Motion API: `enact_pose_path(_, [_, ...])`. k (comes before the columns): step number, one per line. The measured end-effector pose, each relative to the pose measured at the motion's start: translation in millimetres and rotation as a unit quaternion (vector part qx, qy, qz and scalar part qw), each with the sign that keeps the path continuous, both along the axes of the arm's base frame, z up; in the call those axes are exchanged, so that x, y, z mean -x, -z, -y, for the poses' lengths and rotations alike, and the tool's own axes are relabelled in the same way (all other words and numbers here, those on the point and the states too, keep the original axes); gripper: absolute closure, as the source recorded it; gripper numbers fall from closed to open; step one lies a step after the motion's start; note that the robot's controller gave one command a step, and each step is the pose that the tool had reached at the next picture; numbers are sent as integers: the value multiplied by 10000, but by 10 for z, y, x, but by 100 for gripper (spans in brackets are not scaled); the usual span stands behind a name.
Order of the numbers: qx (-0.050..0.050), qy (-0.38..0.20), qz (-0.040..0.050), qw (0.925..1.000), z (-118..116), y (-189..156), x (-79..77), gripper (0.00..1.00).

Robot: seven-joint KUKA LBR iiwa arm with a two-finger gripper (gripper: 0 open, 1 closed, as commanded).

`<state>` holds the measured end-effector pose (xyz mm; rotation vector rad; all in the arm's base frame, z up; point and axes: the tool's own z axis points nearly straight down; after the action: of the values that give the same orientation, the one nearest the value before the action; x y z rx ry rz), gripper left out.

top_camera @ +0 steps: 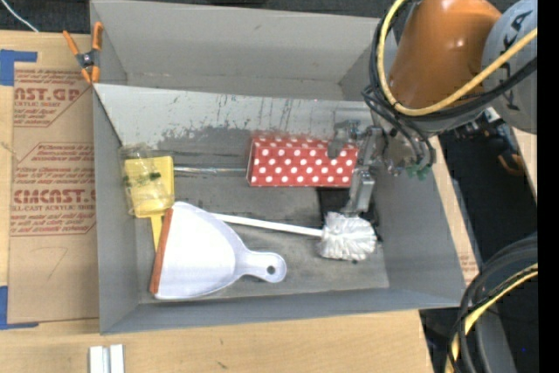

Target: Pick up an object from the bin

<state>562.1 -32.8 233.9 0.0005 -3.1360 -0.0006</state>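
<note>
My gripper (362,188) hangs low in the bin (227,48), just off the right end of the red box with white polka dots (297,162). That box lies flat near the middle of the floor, and I place everything else by it. From this angle I cannot tell whether the gripper is spread or pressed together, and I see nothing caught in it. My wrist, with its orange cover (441,44) and looped cables, leans in from above and to the right of the box. That fits an approach to the box's short end, which I judge offers a narrower span to close on than its long side. Just below the box's right end, almost under the gripper, sits the white bristled head of a brush (348,238). Its thin handle runs away to the left beneath the box, so either thing could be the one I take. The white dustpan (196,253) lies below and left of the box, open side to the left and stub handle towards the brush head. A yellow see-through plastic piece (148,185) sits well to the box's left, by the bin wall. The box shows only dots and no lettering. A dark mark on the yellow piece is too small to read.
</note>
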Motion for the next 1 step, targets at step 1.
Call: enact_pose_path(1, [2,-2,41,10000,0,-49,-13,0])
